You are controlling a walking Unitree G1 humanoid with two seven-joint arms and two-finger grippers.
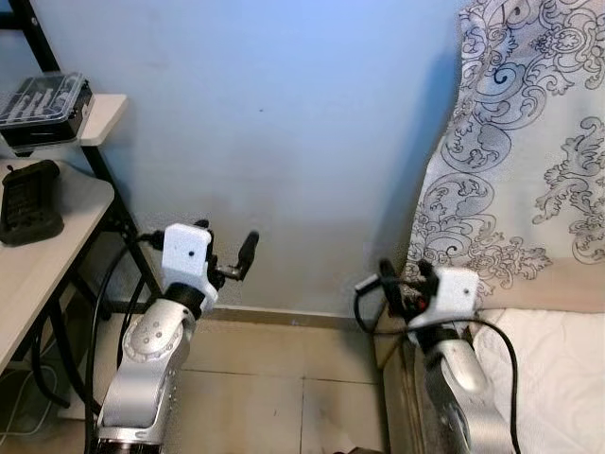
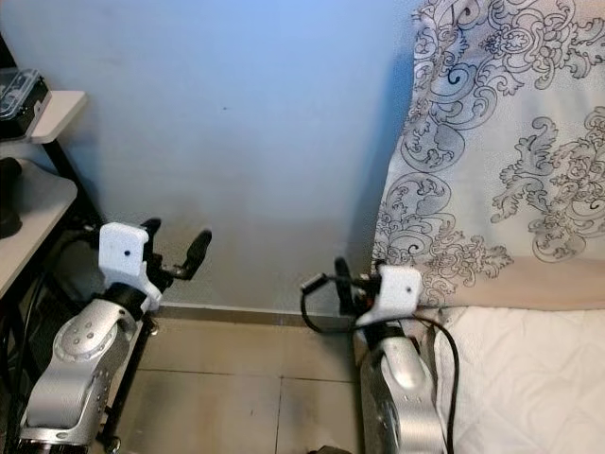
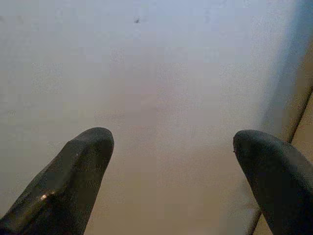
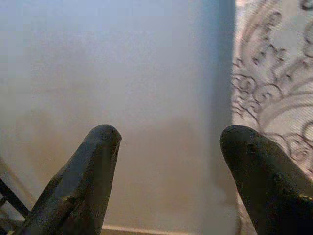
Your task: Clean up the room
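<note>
The left gripper [image 1: 225, 253] and right gripper [image 1: 402, 274] are hanging spread and empty, pointing toward the blue wall [image 1: 302, 123] at twelve o'clock. A desk [image 1: 43, 246] carrying a black case [image 1: 30, 200] is sitting at nine o'clock, a patterned curtain [image 1: 529, 142] at two o'clock

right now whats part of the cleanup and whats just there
Job:
left gripper, open, holding nothing
right gripper, open, holding nothing
black case on the desk, maybe to tidy
clear box on the shelf, maybe

Just there:
wall
curtain
bed
floor
</note>
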